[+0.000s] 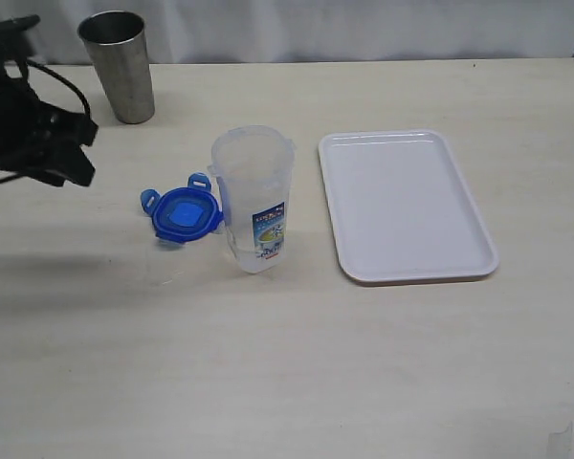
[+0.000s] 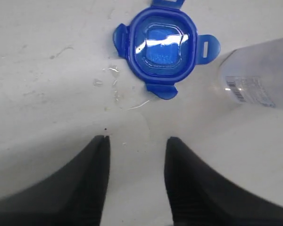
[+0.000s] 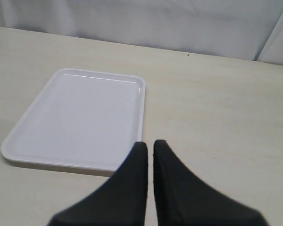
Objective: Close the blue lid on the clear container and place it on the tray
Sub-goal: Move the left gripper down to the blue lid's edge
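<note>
The blue lid (image 1: 182, 212) lies flat on the table with its flaps spread, just left of the clear container (image 1: 253, 196), which stands upright and uncovered. The white tray (image 1: 407, 206) lies to the container's right with nothing on it. My left gripper (image 1: 82, 149) hovers up and to the left of the lid. In the left wrist view it (image 2: 137, 140) is open with only bare table between its fingers, and the lid (image 2: 162, 44) and the container (image 2: 259, 70) lie ahead of it. My right gripper (image 3: 147, 143) is shut on nothing, well away from the tray (image 3: 80, 120).
A grey metal cup (image 1: 120, 62) stands at the back left, behind my left arm. A few water drops (image 2: 114, 70) mark the table beside the lid. The right arm is out of the exterior view.
</note>
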